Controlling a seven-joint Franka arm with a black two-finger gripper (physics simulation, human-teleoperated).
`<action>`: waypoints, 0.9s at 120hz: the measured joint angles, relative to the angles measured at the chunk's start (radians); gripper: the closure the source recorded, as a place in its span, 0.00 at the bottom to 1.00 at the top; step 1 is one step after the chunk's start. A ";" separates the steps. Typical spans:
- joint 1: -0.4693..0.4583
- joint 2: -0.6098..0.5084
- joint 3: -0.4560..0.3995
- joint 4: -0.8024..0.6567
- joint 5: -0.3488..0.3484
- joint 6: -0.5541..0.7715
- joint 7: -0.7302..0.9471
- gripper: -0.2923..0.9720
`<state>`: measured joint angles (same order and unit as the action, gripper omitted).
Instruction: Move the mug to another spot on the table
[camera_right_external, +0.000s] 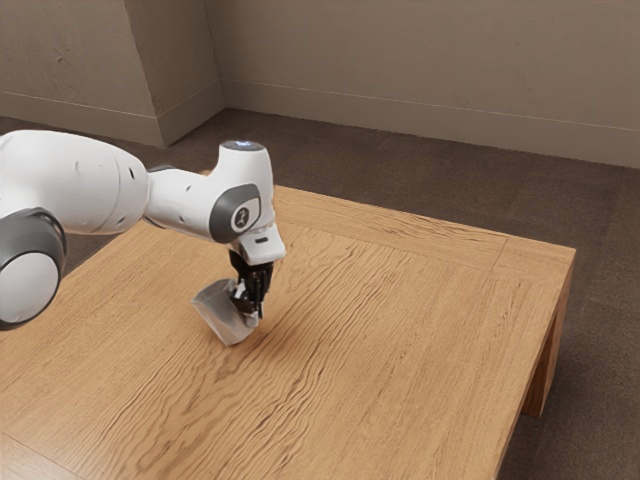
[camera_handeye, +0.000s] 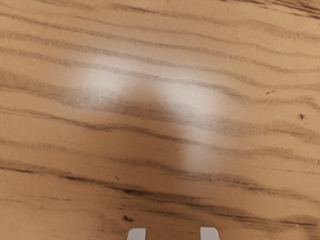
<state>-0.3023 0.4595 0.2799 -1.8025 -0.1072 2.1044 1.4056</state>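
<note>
The claw (camera_right_external: 250, 297), fingers pinched close on its wall, grips the pale mug (camera_right_external: 224, 312), tilted at its seven o'clock, at or just above the wooden table (camera_right_external: 400, 330). The carry looks under way; next it needs levelling and setting down. The arm (camera_right_external: 190, 205) reaches in from nine o'clock, wrist bent down.

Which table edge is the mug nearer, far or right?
The far edge, toward the wall; the edge at the exterior view's right is much farther from the mug.

I see the pale grey mug (camera_right_external: 222, 312) tilted steeply, low over the wooden table (camera_right_external: 400, 330), toward the exterior view's left.
</note>
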 joint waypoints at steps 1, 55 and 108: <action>0.000 0.000 0.000 -0.004 0.000 0.003 -0.001 0.80; -0.225 0.073 0.250 -0.076 0.001 0.224 -0.060 0.83; -0.276 0.131 0.340 -0.076 -0.010 0.266 -0.089 0.55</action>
<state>-0.5779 0.5907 0.6196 -1.8782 -0.1168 2.3707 1.3167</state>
